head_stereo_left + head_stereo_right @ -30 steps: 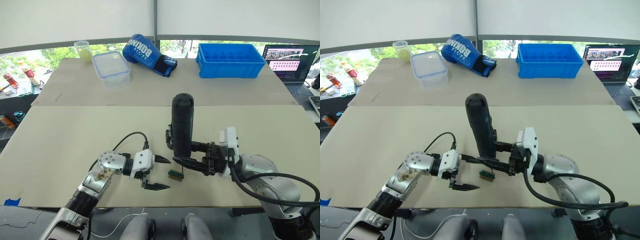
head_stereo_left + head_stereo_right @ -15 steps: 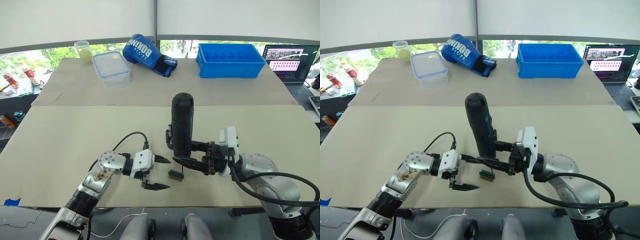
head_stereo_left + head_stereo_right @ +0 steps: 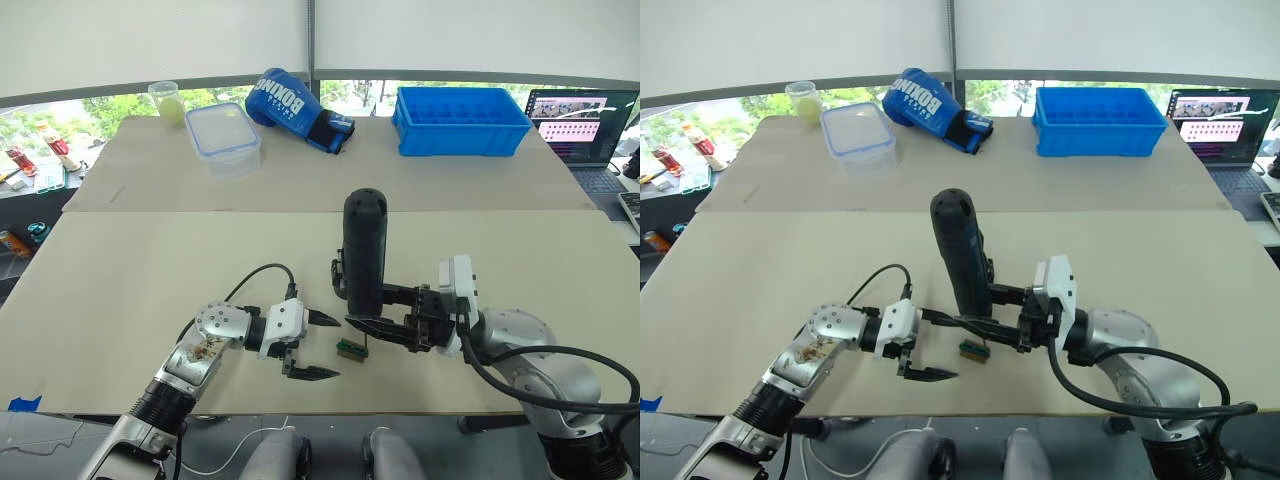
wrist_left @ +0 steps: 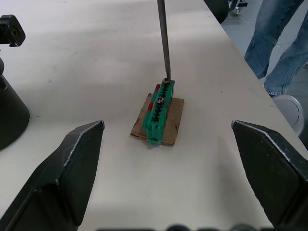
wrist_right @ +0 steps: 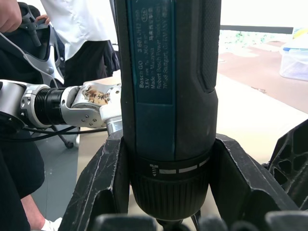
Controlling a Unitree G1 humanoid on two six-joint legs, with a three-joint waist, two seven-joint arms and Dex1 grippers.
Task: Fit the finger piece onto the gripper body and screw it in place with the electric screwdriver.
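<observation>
Across the near half of the tabletop (image 3: pixel 120 270) the work sits close to the front edge, within reach of both arms. Biggest of the task's things, the electric screwdriver (image 3: pixel 364 250) stands upright, clamped low on its barrel by the right pincer (image 3: pixel 385 328), so that its thin silver bit points straight down. That bit meets a screw head at one end of a small green terminal block (image 4: pixel 159 109), which lies on a brown card; holding the tool vertical looks meant to keep the bit square in the screw. Facing it from the other side, the left pincer (image 3: pixel 315 348) hovers with its two black fingers spread wide and empty, either side of the block but touching nothing, probably ready to steady it. Just behind the screwdriver a small dark shape may be the gripper body (image 3: pixel 338 280), though it is mostly hidden.
</observation>
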